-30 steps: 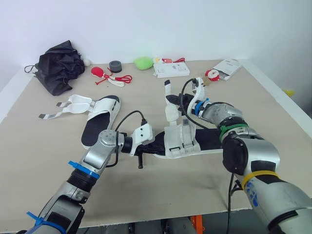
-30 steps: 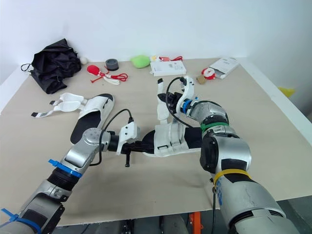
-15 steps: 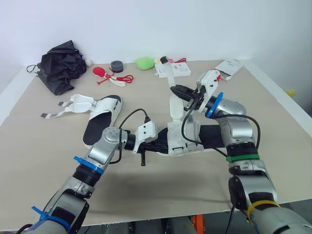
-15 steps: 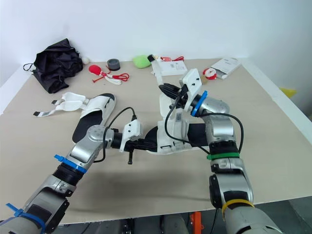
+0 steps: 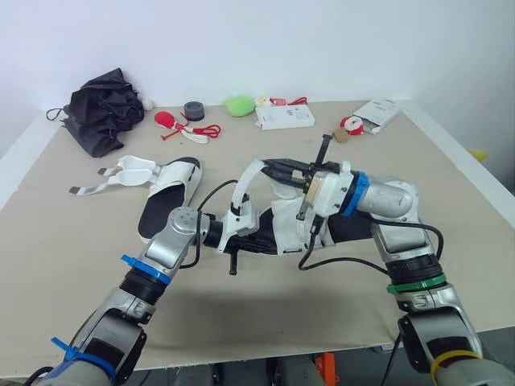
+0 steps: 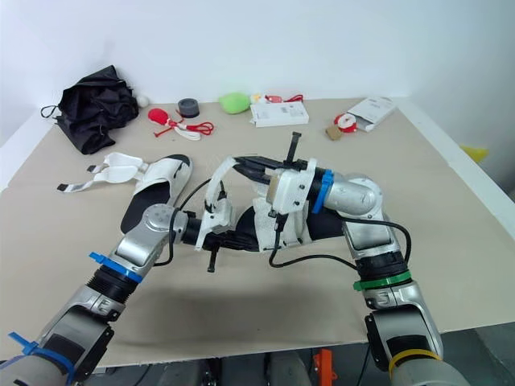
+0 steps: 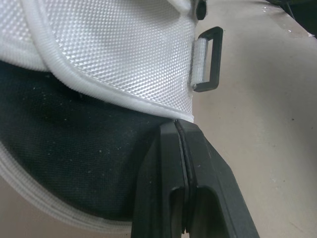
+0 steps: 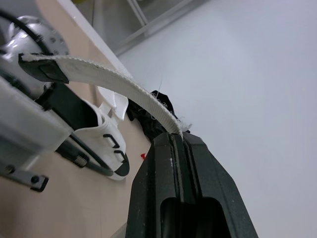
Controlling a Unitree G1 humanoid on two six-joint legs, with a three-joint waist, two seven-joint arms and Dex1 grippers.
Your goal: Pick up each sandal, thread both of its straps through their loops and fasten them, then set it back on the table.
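The tan table (image 5: 72, 265) carries a second sandal (image 5: 165, 189) lying flat at the left, its straps loose. The worked sandal (image 5: 283, 229) sits mid-table between the arms. The left gripper (image 7: 179, 130) is clamped on the edge of its black sole. The right gripper (image 8: 176, 139) pinches a white strap (image 8: 109, 82), which arches over the sandal. A black loop (image 7: 208, 59) juts from the white upper's edge.

1. Right end effector (image 5: 271, 165) turns over: 1.0 s ago it already points to the robot's left, now it still does, across the sandal (image 5: 283, 229).
2. Strap (image 8: 109, 79), upright earlier, now arcs over leftward.
3. Right gripper rises higher.
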